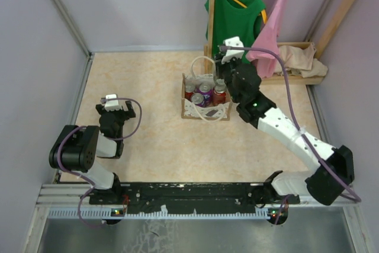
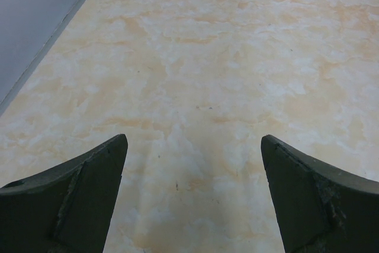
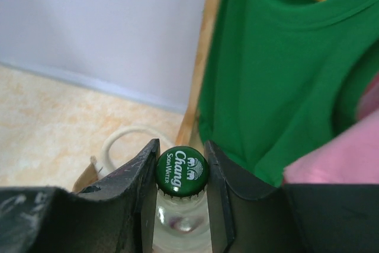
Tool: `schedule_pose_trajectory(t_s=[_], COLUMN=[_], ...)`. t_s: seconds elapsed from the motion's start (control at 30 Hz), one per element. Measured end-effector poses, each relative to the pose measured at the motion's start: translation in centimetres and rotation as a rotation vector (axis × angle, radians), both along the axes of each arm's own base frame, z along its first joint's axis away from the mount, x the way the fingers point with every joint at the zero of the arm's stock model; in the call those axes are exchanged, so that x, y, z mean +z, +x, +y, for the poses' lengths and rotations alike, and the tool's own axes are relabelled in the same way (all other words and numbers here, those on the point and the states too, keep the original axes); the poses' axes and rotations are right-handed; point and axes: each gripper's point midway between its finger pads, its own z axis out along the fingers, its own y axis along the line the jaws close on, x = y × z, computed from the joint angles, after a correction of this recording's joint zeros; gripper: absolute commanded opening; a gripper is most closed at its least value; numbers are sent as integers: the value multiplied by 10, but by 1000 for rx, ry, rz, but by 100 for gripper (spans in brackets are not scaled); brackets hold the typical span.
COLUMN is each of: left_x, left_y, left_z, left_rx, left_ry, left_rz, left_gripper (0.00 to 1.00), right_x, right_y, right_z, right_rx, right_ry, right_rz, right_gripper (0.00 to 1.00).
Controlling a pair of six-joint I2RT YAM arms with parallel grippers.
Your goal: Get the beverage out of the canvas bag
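Pinched between the right gripper [image 3: 180, 167] jaws, a green-capped bottle [image 3: 181, 175] is just beyond the far right corner of the canvas bag [image 1: 204, 112]. Well left of that bag, I see the left gripper [image 2: 192, 140] jaws spread over the table [image 2: 207, 57].

Bag: small beige canvas bag [image 1: 188, 108] with white loop handles, standing open.
Inside bag: purple and red drink cans [image 1: 205, 90].
Right gripper [image 1: 224, 61]: over bag's far right corner.
Left gripper [image 1: 116, 109]: well left of bag.
Behind bag: hanging green shirt [image 1: 237, 19].
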Motion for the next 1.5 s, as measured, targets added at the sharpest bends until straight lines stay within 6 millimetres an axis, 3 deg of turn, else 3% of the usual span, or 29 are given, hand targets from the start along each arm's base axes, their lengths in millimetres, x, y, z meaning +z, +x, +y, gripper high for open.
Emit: schedule_pose_trajectory(t_s=[0.2, 0.33, 0.5, 0.77, 0.9, 1.0, 1.23, 1.5], left_x=[0, 0, 0, 0, 0, 0, 0, 0], left_y=[0, 0, 0, 0, 0, 0, 0, 0], left_z=[0, 0, 0, 0, 0, 0, 0, 0], left_rx=[0, 0, 0, 0, 0, 0, 0, 0], left_ry=[0, 0, 0, 0, 0, 0, 0, 0], left_rz=[0, 0, 0, 0, 0, 0, 0, 0], left_gripper=[100, 100, 100, 100, 100, 100, 100, 100], right_x=[49, 53, 21, -63, -93, -104, -122, -143], right_y=[-22, -30, -35, -39, -39, -39, -29, -22], right_z=[-39, -66, -102, -174, -197, -204, -196, -201], right_rx=[-105, -193, -300, -505, -566, -587, -555, -565], right_ry=[51, 63, 56, 54, 79, 92, 104, 99], right_rz=[-147, -175, -118, 45, 118, 147, 197, 247], right_gripper=[0, 0, 0, 0, 0, 0, 0, 0])
